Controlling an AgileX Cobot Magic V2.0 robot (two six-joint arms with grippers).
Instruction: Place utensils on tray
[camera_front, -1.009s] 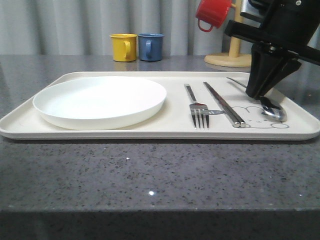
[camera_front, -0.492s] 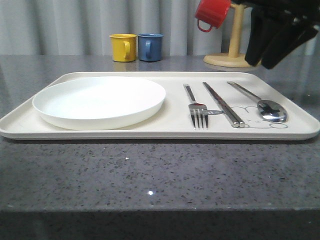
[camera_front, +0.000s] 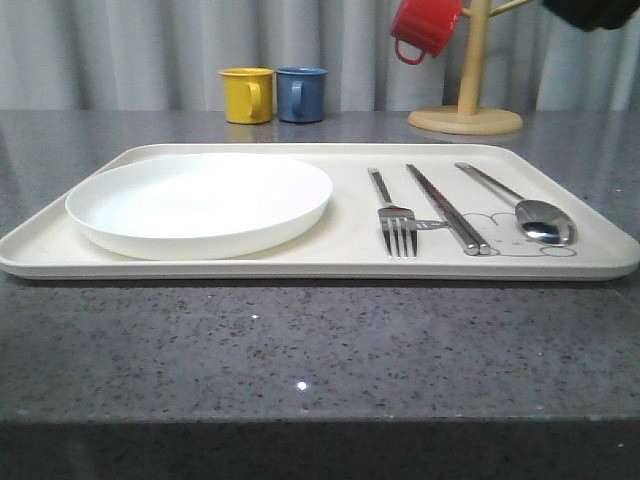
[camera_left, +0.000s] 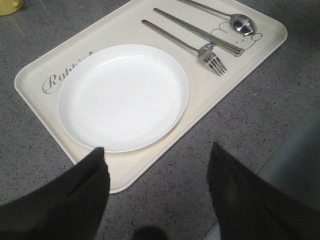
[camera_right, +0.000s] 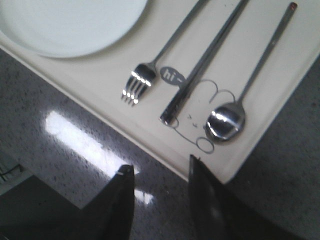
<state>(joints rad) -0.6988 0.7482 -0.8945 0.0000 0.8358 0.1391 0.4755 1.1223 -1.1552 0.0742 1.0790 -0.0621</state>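
Judging from here, with fork (camera_front: 397, 222), chopsticks (camera_front: 450, 211) and spoon (camera_front: 535, 213) lying beside the plate (camera_front: 200, 203) on the tray (camera_front: 320, 268), your released claws (right claw (camera_right: 160, 172), left claw (camera_left: 157, 155)) could nudge the tray if lowered carelessly.

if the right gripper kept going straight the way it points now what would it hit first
Most likely the grey countertop just short of the tray rim; the open right gripper hangs over that bare strip. Depth is unclear, so it might meet the rim near the spoon.
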